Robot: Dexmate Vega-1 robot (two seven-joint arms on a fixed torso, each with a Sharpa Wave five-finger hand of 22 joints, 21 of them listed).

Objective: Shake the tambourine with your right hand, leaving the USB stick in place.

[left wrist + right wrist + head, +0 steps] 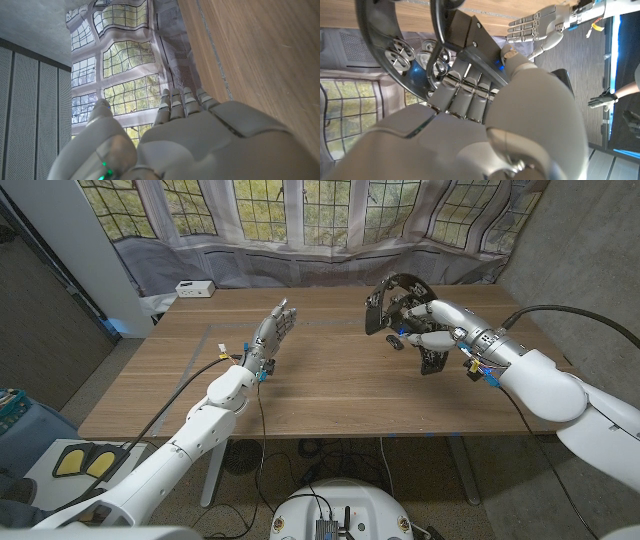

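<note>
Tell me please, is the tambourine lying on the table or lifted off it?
Lifted. The right hand grips the tambourine and holds it tilted above the table.

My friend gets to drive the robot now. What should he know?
Right hand: grips the black tambourine and holds it up above the far right part of the table.
Left hand: holds nothing, fingers straight, raised over the middle of the table.
USB stick: something small and dark lies under the tambourine; it may be the stick, but it's too small to tell.
Done: tambourine picked up.
Left: shake it with the right hand. Leave the stick alone.
</note>
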